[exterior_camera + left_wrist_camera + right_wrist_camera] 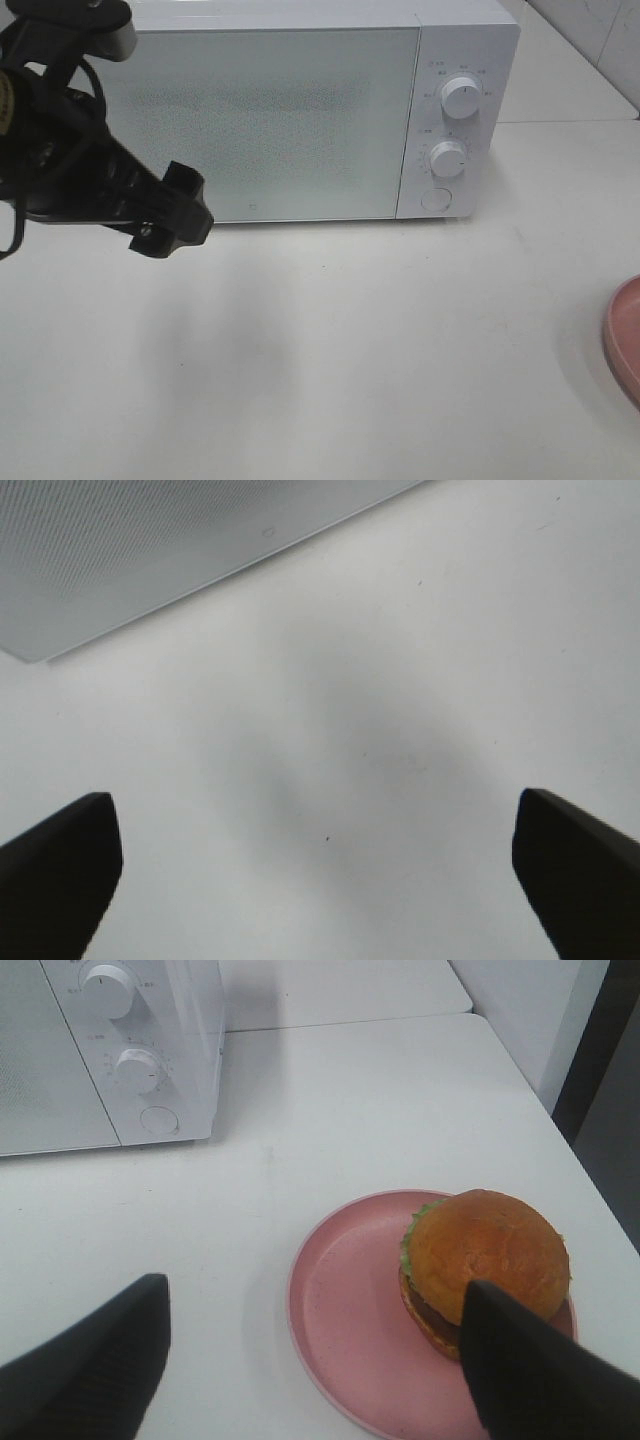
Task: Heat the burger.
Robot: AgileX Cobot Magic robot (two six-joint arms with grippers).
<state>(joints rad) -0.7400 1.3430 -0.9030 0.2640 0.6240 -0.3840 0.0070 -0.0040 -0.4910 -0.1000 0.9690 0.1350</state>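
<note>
- Left gripper (320,875) at nine o'clock, jaws spread wide, empty, above the table (400,350).
- Microwave (300,110) at twelve, door closed.
- Burger (485,1265) on pink plate (350,1330) at three, right gripper (320,1365) agape over it.

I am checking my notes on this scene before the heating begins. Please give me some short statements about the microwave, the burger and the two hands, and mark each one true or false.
1. The microwave door is shut. True.
2. The burger is already inside the microwave. False: it sits on the pink plate on the table.
3. The left hand is open and holds nothing. True.
4. The burger sits in the middle of its plate. False: it sits near one edge.
5. The microwave has two round knobs. True.
6. The right hand is shut on the burger. False: it is open, and nothing is between its fingers.
</note>
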